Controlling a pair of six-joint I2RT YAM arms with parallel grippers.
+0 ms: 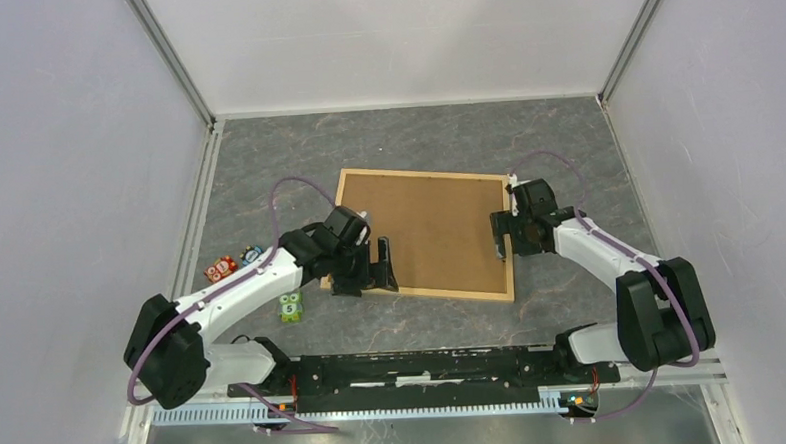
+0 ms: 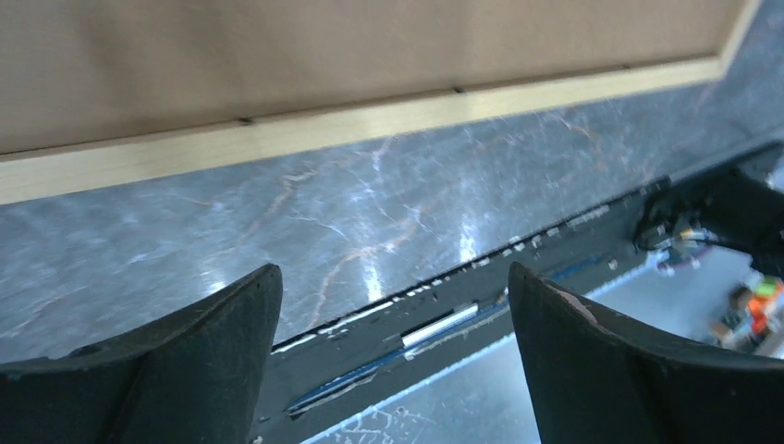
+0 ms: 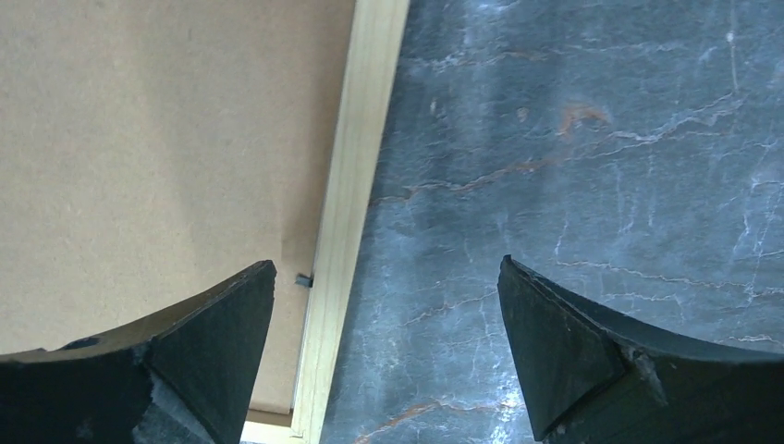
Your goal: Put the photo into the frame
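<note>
We see the frame (image 1: pixel 417 172) lying flat in the middle of the grey table (image 1: pixel 266 147). It is made of thin, light wood strips. A plain brown board (image 1: pixel 424 231) fills the inside of it, edge to edge. We cannot see the photo in any view.

The left gripper (image 1: pixel 383 267) is at about 7 o'clock on the frame, over the near left corner. In the left wrist view its two black fingers (image 2: pixel 185 361) stand wide apart and nothing is between them. Past them we see bare table, then the light wood strip (image 2: pixel 370 125), then the brown board (image 2: pixel 324 55).

The right gripper (image 1: pixel 500 239) is at 3 o'clock on the frame, right over the side strip. In the right wrist view its fingers (image 3: pixel 573 351) are wide apart too, and they hold nothing. One finger is over the board (image 3: pixel 157 139) and the other is over the table. The wood strip (image 3: pixel 356 185) runs between them. A tiny dark clip (image 3: pixel 303 278) sits where the board meets the strip. We cannot tell if either gripper touches the frame.

Some little toy blocks sit on the table at 9 o'clock from the frame. Two are red (image 1: pixel 221 269) and one is blue (image 1: pixel 251 254). A green block (image 1: pixel 291 308) with a 5 on it sits at 8 o'clock, near the left arm.
</note>
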